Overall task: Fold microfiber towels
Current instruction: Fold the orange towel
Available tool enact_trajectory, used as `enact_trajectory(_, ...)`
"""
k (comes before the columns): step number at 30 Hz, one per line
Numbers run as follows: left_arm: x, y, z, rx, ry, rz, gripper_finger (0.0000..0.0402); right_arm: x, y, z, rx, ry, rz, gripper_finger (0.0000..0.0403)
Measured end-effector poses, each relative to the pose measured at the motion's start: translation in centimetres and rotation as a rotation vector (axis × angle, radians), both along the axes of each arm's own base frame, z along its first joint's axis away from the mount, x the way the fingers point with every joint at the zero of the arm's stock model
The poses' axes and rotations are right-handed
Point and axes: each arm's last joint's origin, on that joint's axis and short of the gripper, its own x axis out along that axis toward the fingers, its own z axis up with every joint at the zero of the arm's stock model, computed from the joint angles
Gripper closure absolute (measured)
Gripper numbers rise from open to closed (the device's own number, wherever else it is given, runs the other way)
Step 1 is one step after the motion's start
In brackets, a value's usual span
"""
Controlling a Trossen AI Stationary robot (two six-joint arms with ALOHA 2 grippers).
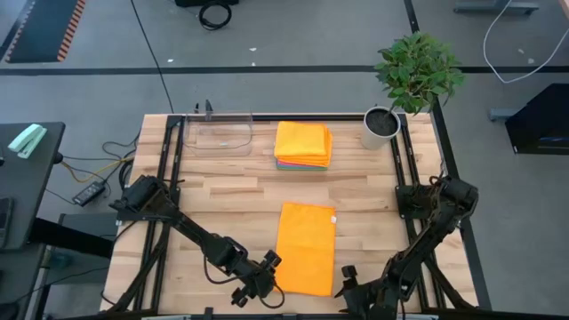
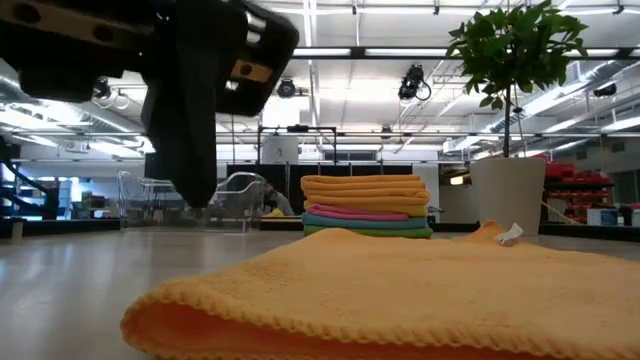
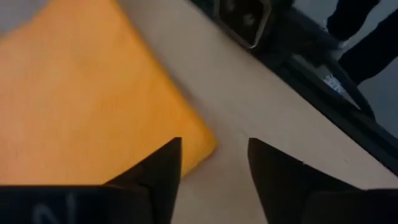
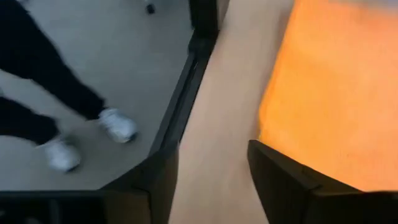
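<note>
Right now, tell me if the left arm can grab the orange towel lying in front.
Probably yes: the left gripper is open beside the orange towel, at its near corner, with only bare table between them.

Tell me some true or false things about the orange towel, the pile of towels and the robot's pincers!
1. An orange towel lies folded on the table between the two arms. True.
2. The left pincer is squeezing the towel's corner. False: its fingers stand apart over bare wood, right next to the corner.
3. The stack of towels has a blue one on top. False: the top one is orange.
4. The right pincer holds nothing. True.
5. The potted plant stands inside the clear tray. False: it stands on the other side of the stack.
</note>
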Motion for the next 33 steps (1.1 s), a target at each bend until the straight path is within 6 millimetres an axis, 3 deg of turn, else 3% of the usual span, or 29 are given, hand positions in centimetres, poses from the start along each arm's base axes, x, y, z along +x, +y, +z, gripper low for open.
enact_trajectory(5,-0.1,-0.1,-0.2,0.052,-0.082,-0.066,0.0169,0.9,0.6,0.6,-0.139,-0.104,-0.015,0.0179)
enact_trajectory(9,-0.1,0.2,-1.7,0.077,-0.060,-0.059,0.0164,1.4,-0.1,0.4,-0.183,-0.087,-0.029,0.0173)
enact_trajectory(15,0.5,-0.1,-3.6,0.072,-0.069,-0.061,0.0182,2.5,-1.4,-0.8,-0.209,-0.037,-0.017,0.0173)
enact_trajectory(24,0.7,0.2,-3.8,0.069,-0.051,-0.047,0.0212,3.2,-1.5,-2.7,-0.195,0.023,0.020,0.0174)
enact_trajectory(33,1.9,2.2,-4.0,-0.073,0.048,0.172,0.0250,3.2,-1.5,-3.1,-0.177,0.030,-0.047,0.0195)
